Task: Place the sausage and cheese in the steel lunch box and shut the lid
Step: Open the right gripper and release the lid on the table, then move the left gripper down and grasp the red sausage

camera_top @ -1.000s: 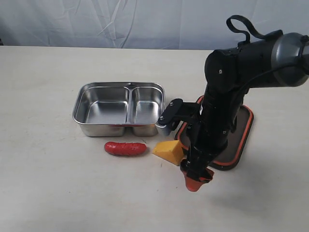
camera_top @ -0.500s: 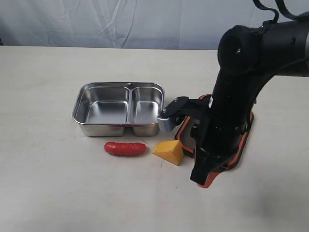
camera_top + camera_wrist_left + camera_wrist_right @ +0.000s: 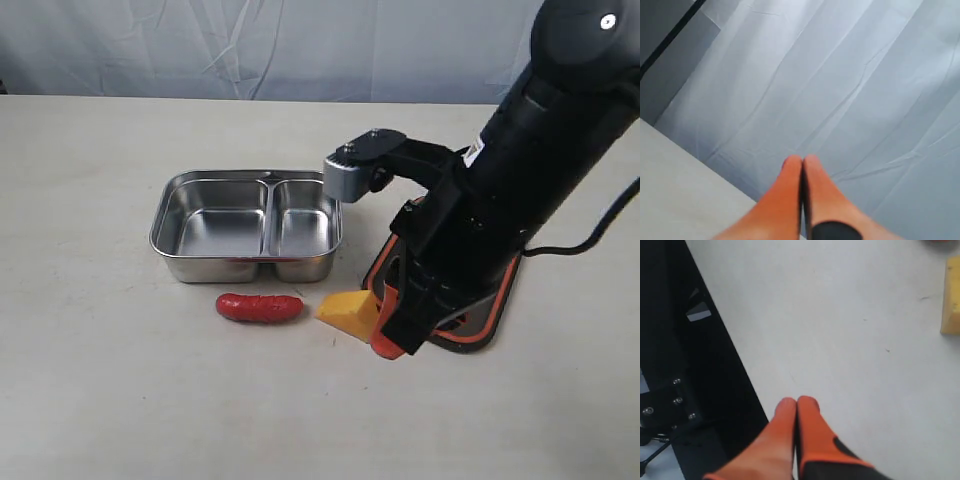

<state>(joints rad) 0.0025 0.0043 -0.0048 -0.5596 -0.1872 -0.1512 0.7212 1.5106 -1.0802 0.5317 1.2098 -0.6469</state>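
The steel lunch box [image 3: 240, 268] stands open and empty, with two compartments. In front of it lie the red sausage [image 3: 260, 307] and, to its right, the yellow cheese [image 3: 345, 311]. The dark lid [image 3: 488, 312] with its orange rim lies flat to the right of the box, mostly hidden under my right arm. My right gripper [image 3: 388, 346] is shut and empty, its orange tips well above the table. In the right wrist view the gripper [image 3: 797, 401] points at bare table, with the cheese [image 3: 951, 297] off to one side. My left gripper [image 3: 802, 160] is shut, empty, facing the curtain.
A wrinkled grey-white curtain [image 3: 250, 50] hangs behind the table. The right arm's bulky black body [image 3: 520, 170] rises over the lid. A dark area [image 3: 685, 390] lies past the table's edge in the right wrist view.
The right arm has swung up and towards the camera. Its shut orange tips have shifted left and back, ending well above the table. Box, sausage, cheese and lid have not moved.
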